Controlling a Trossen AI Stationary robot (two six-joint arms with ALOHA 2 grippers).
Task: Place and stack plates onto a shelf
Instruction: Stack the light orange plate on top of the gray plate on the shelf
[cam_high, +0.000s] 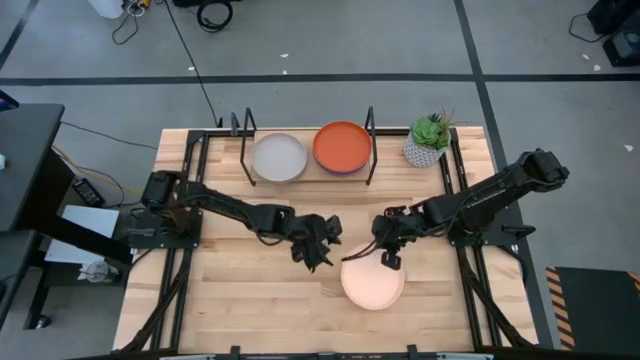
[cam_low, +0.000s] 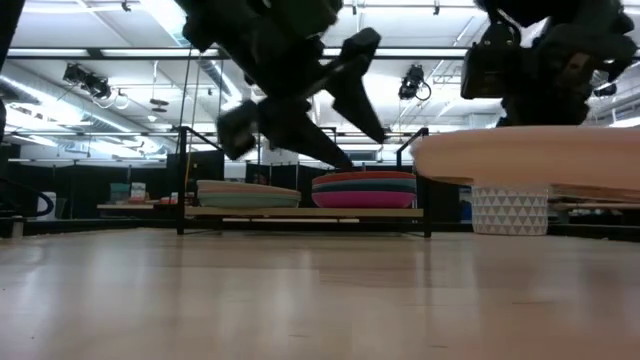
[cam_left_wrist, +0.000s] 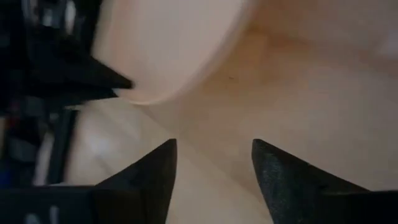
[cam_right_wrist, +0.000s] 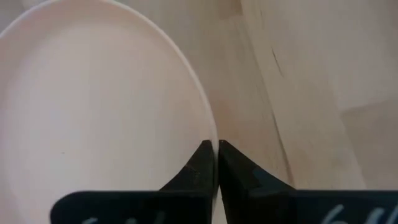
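Smooth, matte, round cream plate (cam_right_wrist: 93, 112) sits pinched at its rim by my right gripper (cam_right_wrist: 216, 163), while my left gripper (cam_left_wrist: 211, 165) hangs wide beside it.

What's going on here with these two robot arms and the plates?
The right gripper has its fingers pinched shut on the rim of a cream plate, held above the table. The left gripper is open beside it, holding nothing. At the back, the shelf already carries two stacks, one topped by a grey plate, the other by an orange plate.
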